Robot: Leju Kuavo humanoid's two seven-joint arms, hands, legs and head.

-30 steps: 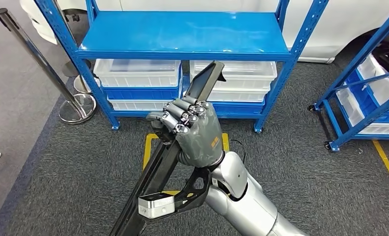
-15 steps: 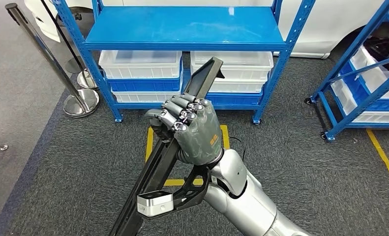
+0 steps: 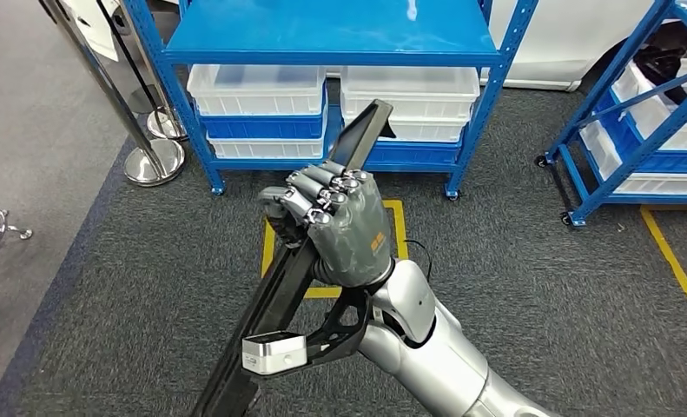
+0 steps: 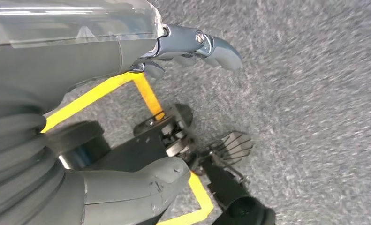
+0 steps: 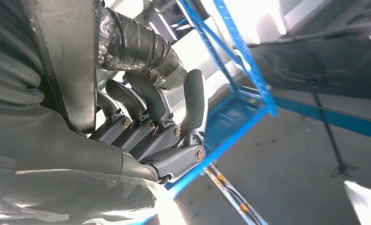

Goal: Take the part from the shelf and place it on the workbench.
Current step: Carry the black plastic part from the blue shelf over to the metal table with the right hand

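1. Whole view has slid since the earlier frames: shelf (image 3: 331,35) sits higher in the picture, stanchion base (image 3: 155,162) has drifted right. That is camera motion, I'm walking or turning, not things moving. Part and hand keep the same spot in frame.
2. My right hand (image 3: 340,228) is wrapped tight around the part (image 3: 279,291), a long black bar. Fingers curl over its near face, thumb on the far side. Right wrist view backs this up: fingers (image 5: 148,117) are closed around the flat bar.
3. Part is off the shelf, in the air in front of my chest. It runs diagonally, top end up toward the shelf, low end down past the picture's lower edge on my left side.
4. Grip sits nearer the top end, I judge to keep the long bar steady so it doesn't swing while I move.
5. Slanted hold probably keeps the top end away from the shelf posts and the low end off the floor.
6. My left hand (image 4: 127,187) hangs over grey carpet and yellow floor tape (image 4: 148,96). Nothing is in it. Fingers look loosely apart, thumb out.
7. White bins (image 3: 409,91) sit on the lower shelf levels; a second blue rack (image 3: 644,139) stands to my right.
8. Stage, as I judge it: pick is done, carry is under way, and placing is not yet done.
9. Risk: the bar's long ends could clip a rack post on a turn.
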